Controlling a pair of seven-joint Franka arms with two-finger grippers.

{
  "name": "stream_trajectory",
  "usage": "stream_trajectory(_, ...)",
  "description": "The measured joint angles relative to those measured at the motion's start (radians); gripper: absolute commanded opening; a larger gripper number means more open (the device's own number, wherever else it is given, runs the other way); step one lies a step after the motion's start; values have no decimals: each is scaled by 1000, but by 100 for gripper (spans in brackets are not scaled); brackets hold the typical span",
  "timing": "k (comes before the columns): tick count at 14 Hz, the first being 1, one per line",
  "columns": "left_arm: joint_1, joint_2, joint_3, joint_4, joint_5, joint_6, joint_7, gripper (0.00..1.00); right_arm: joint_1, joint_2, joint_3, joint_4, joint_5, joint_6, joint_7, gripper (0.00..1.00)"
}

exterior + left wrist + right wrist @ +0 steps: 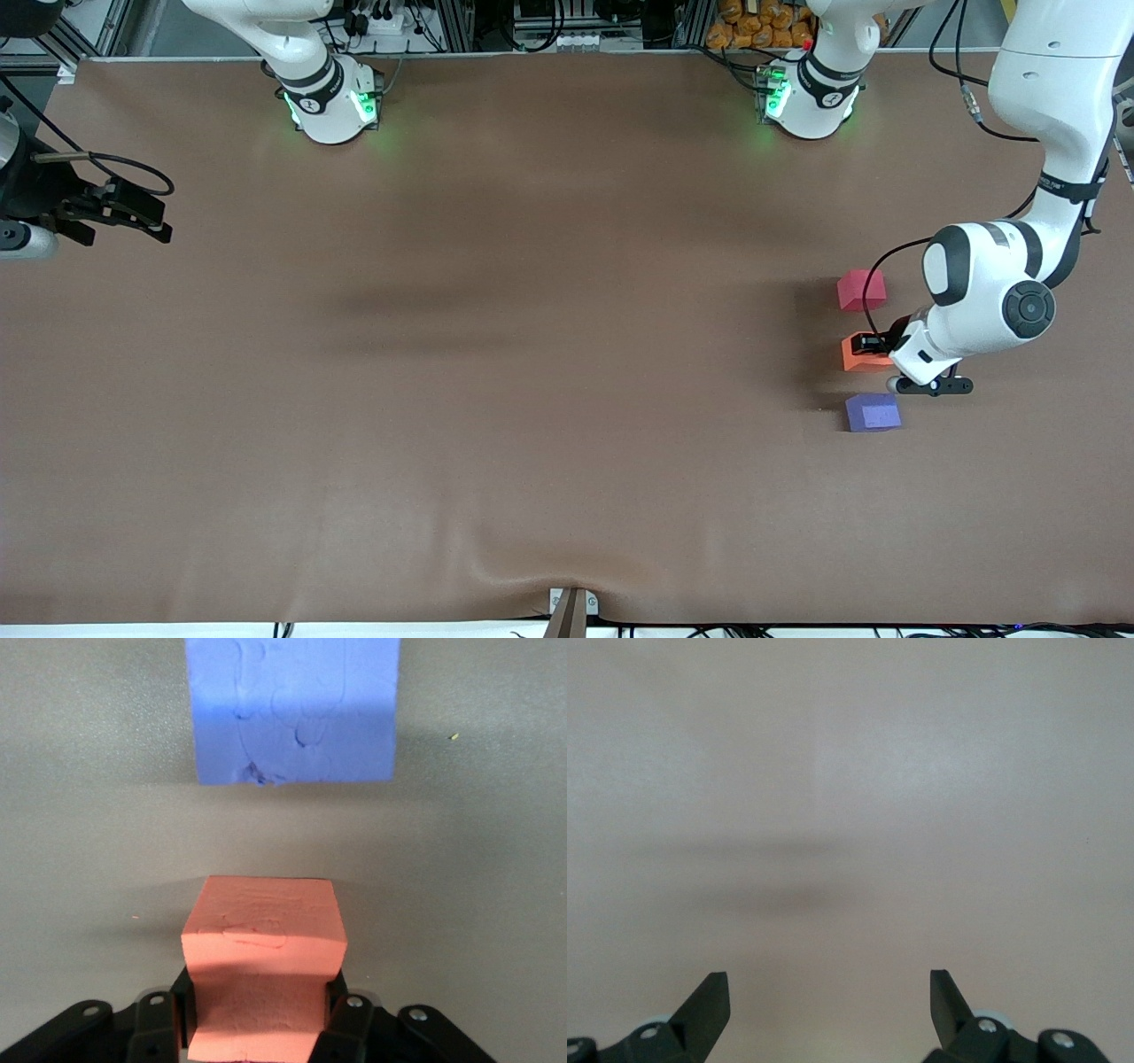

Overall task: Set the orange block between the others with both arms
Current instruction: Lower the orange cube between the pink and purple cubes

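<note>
The orange block (859,357) (263,935) is in line between the others, with the red-pink cube (861,290) farther from the front camera and the purple-blue cube (873,412) (292,709) nearer. My left gripper (873,345) (261,1014) is shut on the orange block, its black fingers (347,1020) pressing two of the block's sides. Whether the block rests on the table or hangs just above it I cannot tell. My right gripper (146,220) (829,992) waits open over bare table at the right arm's end, with nothing between its fingers.
A brown cloth (532,399) covers the table, with a wrinkle and a clamp (572,606) at the edge nearest the front camera. Both green-lit arm bases (332,102) (806,97) stand along the edge farthest from that camera. Cables and equipment lie off the table there.
</note>
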Motion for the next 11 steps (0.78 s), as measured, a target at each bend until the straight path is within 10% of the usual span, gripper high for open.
stream_trajectory(3, 0, 1, 0, 0, 0, 1, 0, 26, 0, 0, 0, 0, 0, 0, 0, 100)
stream_trajectory(5, 0, 1, 0, 0, 0, 1, 0, 48, 0, 0, 0, 0, 0, 0, 0, 100)
stream_trajectory(6, 0, 1, 0, 0, 1, 1, 0, 99, 0, 0, 0, 0, 0, 0, 0, 100)
stream_trajectory(11, 0, 6, -2, 8, 1, 8, -2, 100, 0, 1, 0, 0, 0, 0, 0, 100)
